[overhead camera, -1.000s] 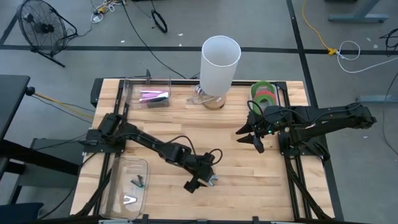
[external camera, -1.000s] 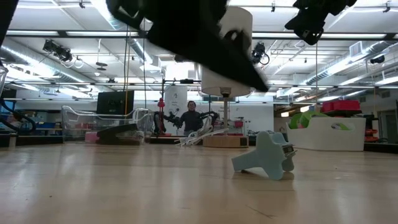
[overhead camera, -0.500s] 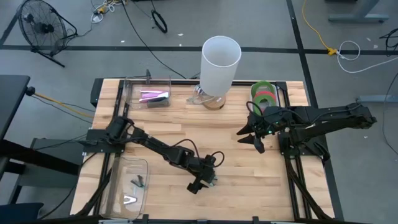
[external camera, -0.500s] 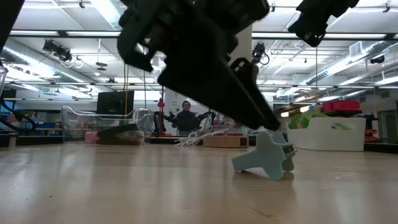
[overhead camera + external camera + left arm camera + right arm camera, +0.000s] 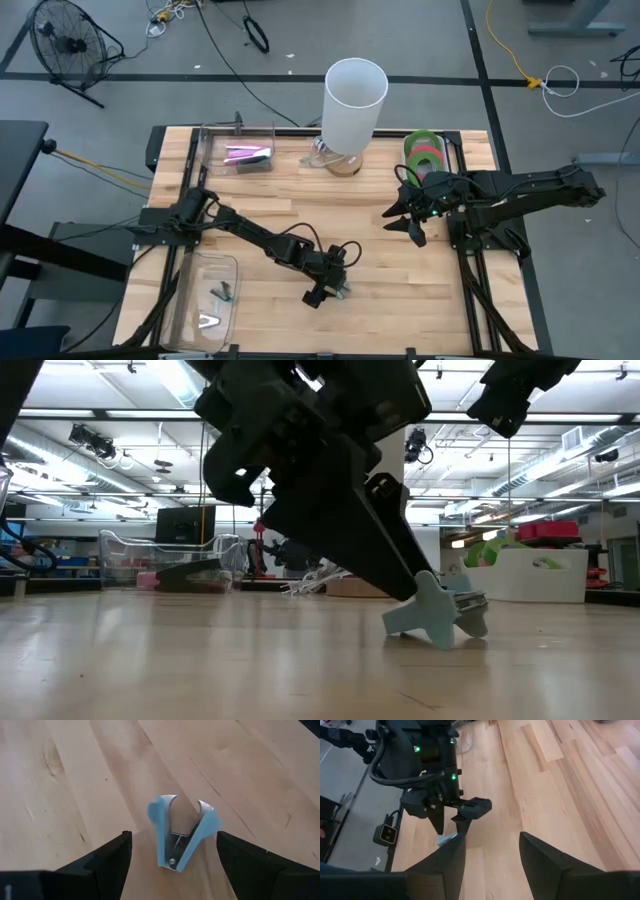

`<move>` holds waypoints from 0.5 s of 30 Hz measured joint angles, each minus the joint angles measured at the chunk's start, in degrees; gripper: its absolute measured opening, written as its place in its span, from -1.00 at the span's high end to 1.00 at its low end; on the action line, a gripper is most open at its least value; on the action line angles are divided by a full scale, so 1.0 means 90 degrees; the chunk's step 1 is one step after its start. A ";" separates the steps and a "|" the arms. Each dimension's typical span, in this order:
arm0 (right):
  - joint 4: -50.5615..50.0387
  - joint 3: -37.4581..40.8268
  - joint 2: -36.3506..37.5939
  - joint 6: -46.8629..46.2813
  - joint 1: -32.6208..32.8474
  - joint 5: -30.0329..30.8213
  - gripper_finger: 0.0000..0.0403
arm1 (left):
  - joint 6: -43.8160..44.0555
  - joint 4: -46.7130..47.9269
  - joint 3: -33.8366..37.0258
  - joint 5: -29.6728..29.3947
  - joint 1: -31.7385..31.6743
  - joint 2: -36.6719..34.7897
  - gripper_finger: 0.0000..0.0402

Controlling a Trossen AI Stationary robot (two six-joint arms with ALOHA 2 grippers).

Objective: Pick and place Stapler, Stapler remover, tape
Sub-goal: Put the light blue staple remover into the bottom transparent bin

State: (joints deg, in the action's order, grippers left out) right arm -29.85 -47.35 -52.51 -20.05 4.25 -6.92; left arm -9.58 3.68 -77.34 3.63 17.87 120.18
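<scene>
A light-blue staple remover point(image 5: 343, 292) lies on the wooden table near its front middle, also in the low view point(image 5: 435, 615). My left gripper point(image 5: 326, 290) is open low over it. In the left wrist view the remover point(image 5: 181, 834) sits between the two fingers point(image 5: 102, 865). A pink and black stapler point(image 5: 247, 157) lies in a clear box at the far left. Green and red tape rings point(image 5: 424, 152) are stacked at the far right. My right gripper point(image 5: 410, 222) hangs open and empty above the table's right half. My left gripper comes slanting down from the table's left, its open fingers on either side of the remover. In the low view one finger reaches the remover's upper wing point(image 5: 420, 590); I cannot tell whether it touches. The remover rests on the table.
A tall white cylinder point(image 5: 352, 100) stands at the far middle. A clear tray point(image 5: 208, 295) with small items lies at the near left corner. Bare wood lies between the two arms.
My left gripper has come down over the staple remover. The remover has slid a little toward the table's right edge and still lies on the wood.
</scene>
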 joint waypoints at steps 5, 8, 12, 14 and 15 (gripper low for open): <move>-0.0019 0.0000 0.0000 0.0002 -0.0001 0.0000 0.08 | -0.0004 0.0019 0.0005 0.0100 -0.0095 0.0078 -0.46; -0.0036 0.0000 0.0000 0.0012 -0.0002 0.0000 0.08 | -0.0005 -0.0023 -0.0004 0.0126 -0.0119 0.0123 -0.46; -0.0030 0.0000 0.0000 0.0041 0.0000 0.0021 0.08 | -0.0046 -0.0036 -0.0002 0.0327 -0.0119 0.0242 -0.45; -0.0034 0.0000 0.0000 0.0041 -0.0002 0.0057 0.08 | -0.0041 0.0017 0.0007 0.0338 -0.0092 0.0255 -0.44; -0.0032 0.0000 0.0000 0.0038 -0.0002 0.0069 0.08 | -0.0050 -0.0040 0.0007 0.0330 -0.0077 0.0255 -0.42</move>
State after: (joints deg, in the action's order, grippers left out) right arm -30.14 -47.35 -52.51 -19.70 4.23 -6.30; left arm -10.03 3.32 -77.28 6.60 17.18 122.48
